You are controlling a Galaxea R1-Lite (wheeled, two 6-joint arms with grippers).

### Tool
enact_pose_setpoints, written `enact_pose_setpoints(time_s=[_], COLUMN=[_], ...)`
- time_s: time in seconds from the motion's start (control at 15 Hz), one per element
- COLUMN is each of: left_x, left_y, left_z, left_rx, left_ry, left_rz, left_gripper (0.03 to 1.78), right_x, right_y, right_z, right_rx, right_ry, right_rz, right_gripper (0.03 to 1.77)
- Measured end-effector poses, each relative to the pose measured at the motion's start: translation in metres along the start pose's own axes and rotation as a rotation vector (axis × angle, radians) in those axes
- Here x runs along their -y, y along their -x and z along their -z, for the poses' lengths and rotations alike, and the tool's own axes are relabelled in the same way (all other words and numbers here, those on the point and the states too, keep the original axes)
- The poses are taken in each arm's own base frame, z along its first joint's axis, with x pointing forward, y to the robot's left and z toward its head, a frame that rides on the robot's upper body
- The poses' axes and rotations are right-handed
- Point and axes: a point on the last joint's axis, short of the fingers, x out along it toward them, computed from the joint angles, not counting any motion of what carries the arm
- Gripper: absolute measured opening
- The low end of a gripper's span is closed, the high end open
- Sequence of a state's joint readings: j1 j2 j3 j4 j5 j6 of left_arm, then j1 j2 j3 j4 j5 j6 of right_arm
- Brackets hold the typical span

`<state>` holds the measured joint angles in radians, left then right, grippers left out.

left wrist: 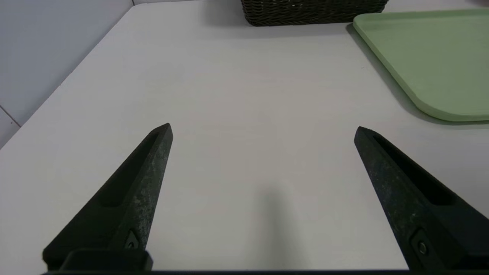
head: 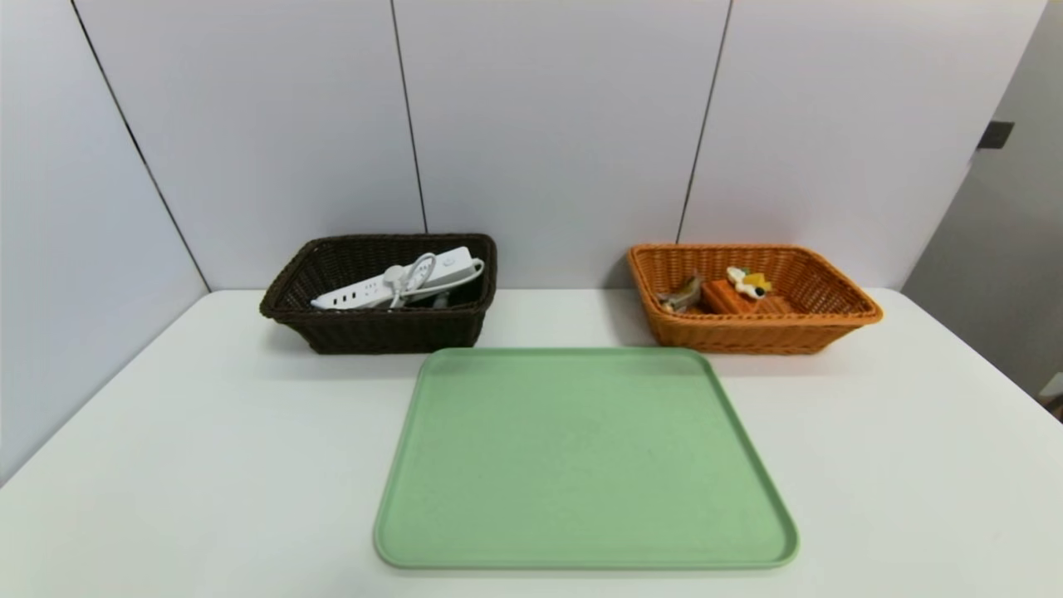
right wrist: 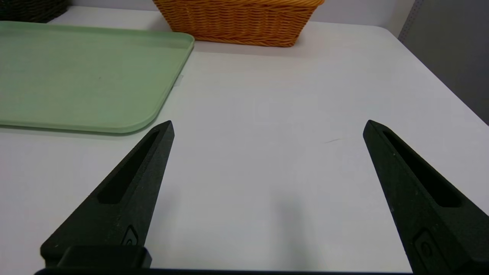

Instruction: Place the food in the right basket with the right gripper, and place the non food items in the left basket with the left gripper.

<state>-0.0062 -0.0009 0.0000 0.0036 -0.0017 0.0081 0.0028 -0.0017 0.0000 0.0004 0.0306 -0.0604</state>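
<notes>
The white power strip [head: 365, 292] leans high in the dark basket [head: 394, 339], left of the middle in the head view. If we bump that basket, the strip could slide out. The orange basket [head: 756, 336], right of the middle, has the creamy cake wedge [head: 729, 297] and a wrapped snack [head: 683, 296] inside. Our left gripper [left wrist: 263, 125] and right gripper [right wrist: 270, 120] are spread wide over the table [head: 208, 465], holding nothing.

You can read no text, label, brand, number or sign anywhere here (the white power strip [head: 357, 292] shows you only dark slots and faint socket marks, with no lettering legible).
</notes>
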Motion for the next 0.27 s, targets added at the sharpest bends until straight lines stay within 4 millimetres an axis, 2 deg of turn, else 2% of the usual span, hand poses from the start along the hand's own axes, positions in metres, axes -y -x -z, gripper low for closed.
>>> enact_pose_setpoints(time_s=[0.27], left_x=[-0.0001], left_y=[0.0000], left_z=[-0.0002], left_rx=[0.002], left_ry=[0.031], left_rz=[-0.005], left_gripper=[1.69], right_x=[0.0003], right_y=[0.0000], right_z=[-0.0003], right_rx=[0.003], right_ry=[-0.036], right_rz=[0.011], right_gripper=[1.71])
